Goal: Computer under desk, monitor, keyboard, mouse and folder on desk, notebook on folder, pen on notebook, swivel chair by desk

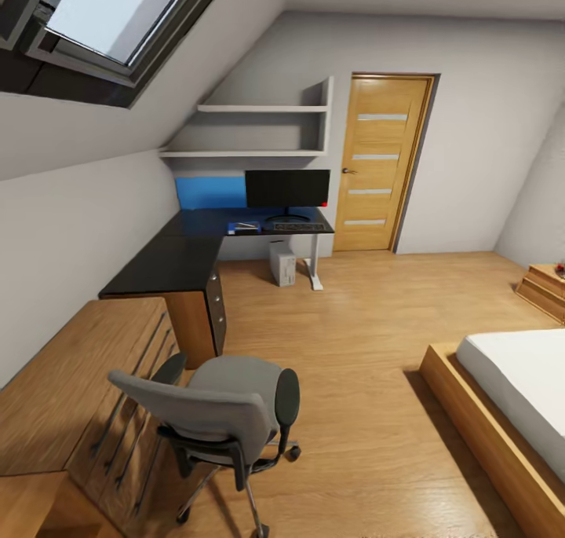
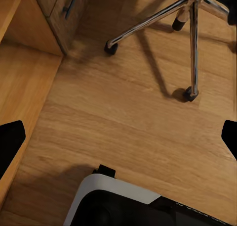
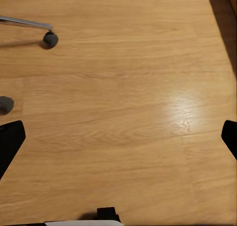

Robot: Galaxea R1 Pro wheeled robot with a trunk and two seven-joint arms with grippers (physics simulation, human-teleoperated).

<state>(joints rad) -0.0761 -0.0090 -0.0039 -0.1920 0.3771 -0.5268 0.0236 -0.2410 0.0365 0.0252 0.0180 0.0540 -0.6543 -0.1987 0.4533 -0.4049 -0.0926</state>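
Clearly the swivel chair (image 1: 224, 412) stands low and left of centre in the head view, well apart from the far tabletop (image 1: 196, 243) carrying the monitor (image 1: 287, 188); it should roll easily on castors, best pushed by its stiff backrest. Both wrist views add chair legs over wooden floor (image 3: 128, 112), with the left gripper (image 2: 118, 137) and right gripper (image 3: 118, 137) spread wide, empty.

Sloped white walls (image 1: 86, 208), skylight (image 1: 110, 12), wooden floor (image 1: 369, 349).
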